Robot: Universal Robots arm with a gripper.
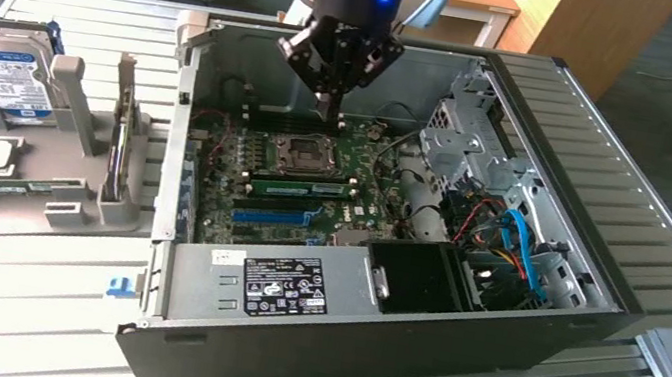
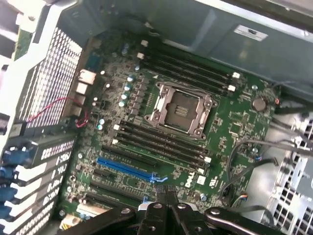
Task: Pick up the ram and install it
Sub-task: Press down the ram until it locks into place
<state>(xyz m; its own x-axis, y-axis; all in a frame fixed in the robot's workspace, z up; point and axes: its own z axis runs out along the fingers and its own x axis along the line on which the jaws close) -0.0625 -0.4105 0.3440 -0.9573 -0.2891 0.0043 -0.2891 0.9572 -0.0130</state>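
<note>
1. Hung the black gripper (image 1: pixel 327 98) (image 2: pixel 166 192) inside the open black computer case (image 1: pixel 586 319), above the green motherboard (image 1: pixel 306 206) (image 2: pixel 230 125), fingers clenched together on nothing.
2. Left the ram (image 1: pixel 15 188), a narrow green circuit-board stick, lying in the grey plastic holder (image 1: pixel 63 206) on the slatted tabletop (image 1: pixel 8 299), well apart from the gripper.
3. Showed dark, unfilled memory slots (image 2: pixel 164 144) beside the square metal processor socket (image 2: pixel 182 108).
</note>
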